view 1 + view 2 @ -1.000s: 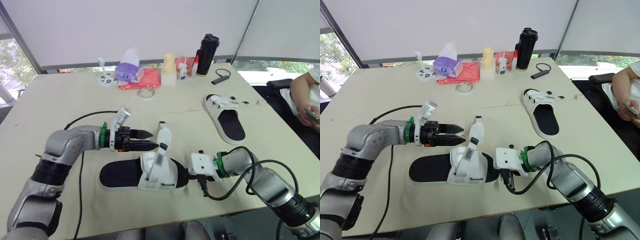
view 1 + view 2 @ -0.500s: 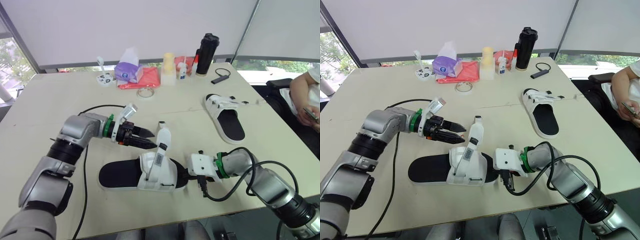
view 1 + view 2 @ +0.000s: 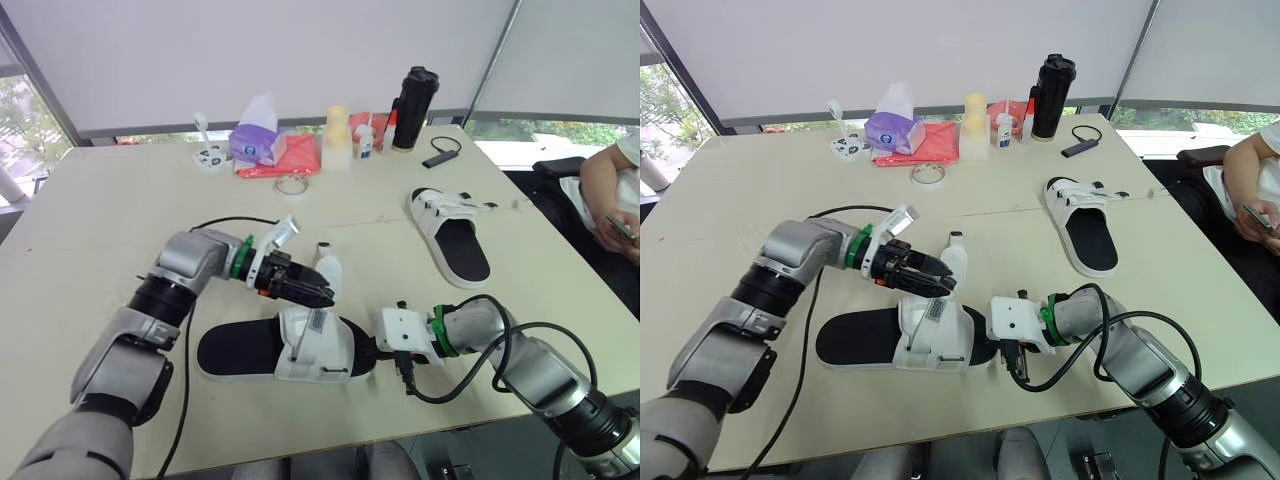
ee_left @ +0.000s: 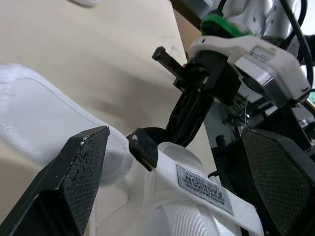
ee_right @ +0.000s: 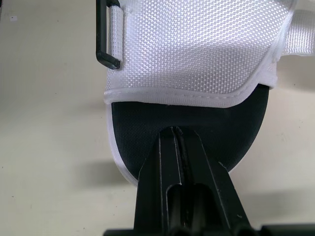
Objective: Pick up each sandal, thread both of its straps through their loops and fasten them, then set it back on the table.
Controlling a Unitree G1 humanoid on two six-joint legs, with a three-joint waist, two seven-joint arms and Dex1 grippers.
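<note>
The left gripper (image 3: 938, 283) is at the upright strap (image 3: 955, 255) of the near sandal (image 3: 855, 340) (white, black insole). The right gripper (image 3: 987, 347) meets its toe. A second sandal (image 3: 1087, 232) lies well apart.

Head cameras overlook the table (image 3: 120, 190); both wrist cameras closely face one sandal (image 3: 310, 345).

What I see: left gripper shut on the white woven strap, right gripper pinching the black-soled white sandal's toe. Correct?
Left wrist view: left gripper is open, straddling the white woven strap. Right gripper is shut and only presses on the black-soled white sandal's toe.
</note>
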